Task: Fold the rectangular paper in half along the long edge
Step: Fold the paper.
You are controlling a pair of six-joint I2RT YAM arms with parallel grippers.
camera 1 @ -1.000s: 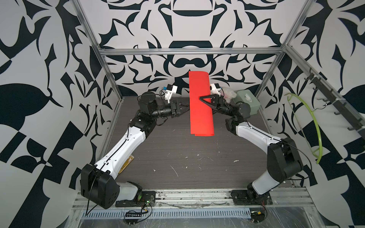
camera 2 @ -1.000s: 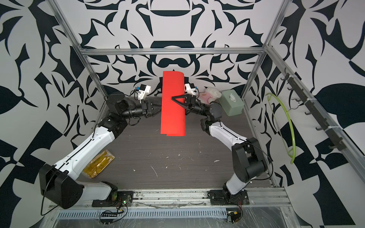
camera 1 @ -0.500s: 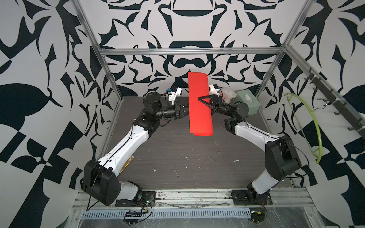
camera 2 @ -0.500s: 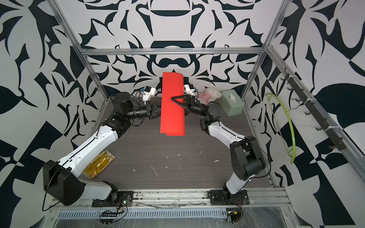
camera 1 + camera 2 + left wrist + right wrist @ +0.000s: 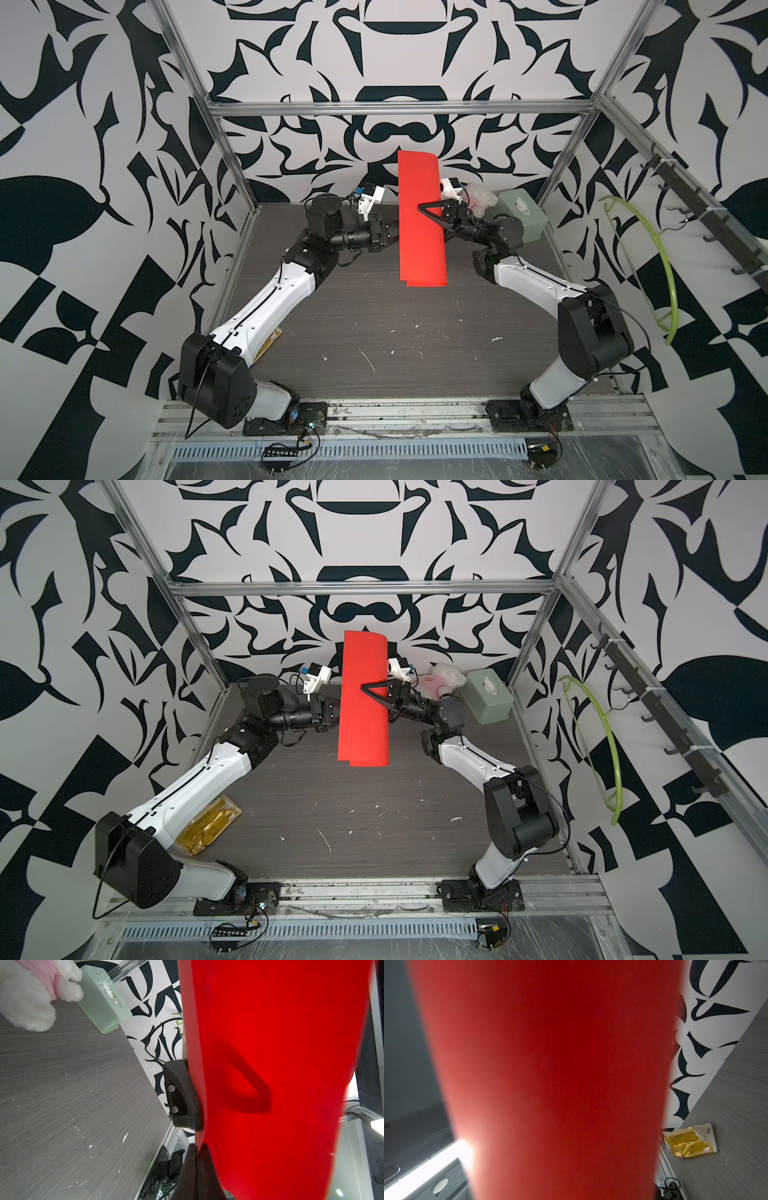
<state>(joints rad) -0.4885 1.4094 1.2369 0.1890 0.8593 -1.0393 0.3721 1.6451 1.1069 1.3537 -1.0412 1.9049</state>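
The rectangular paper [image 5: 419, 249] [image 5: 363, 737] is bright red and hangs upright in the air above the far middle of the table, doubled over with a rounded bend along its right side. My left gripper [image 5: 395, 237] [image 5: 336, 720] is shut on the paper's left edges; in the left wrist view its jaws [image 5: 196, 1147] pinch the red sheet [image 5: 270, 1043]. My right gripper [image 5: 420, 208] [image 5: 362, 686] grips the bent side, one black finger across the front and the other behind. The red paper [image 5: 550, 1064] fills the right wrist view and hides that gripper's jaws.
A white plush bear [image 5: 480, 197] [image 5: 27, 1001] and a pale green box [image 5: 523, 216] [image 5: 99, 1001] stand at the back right, behind the right arm. A yellow packet [image 5: 208, 827] [image 5: 689, 1144] lies near the left arm's base. A green hose [image 5: 660, 270] hangs on the right wall.
My left gripper has moved right to the paper's left edge and shut on it. The right gripper and the paper have hardly moved.
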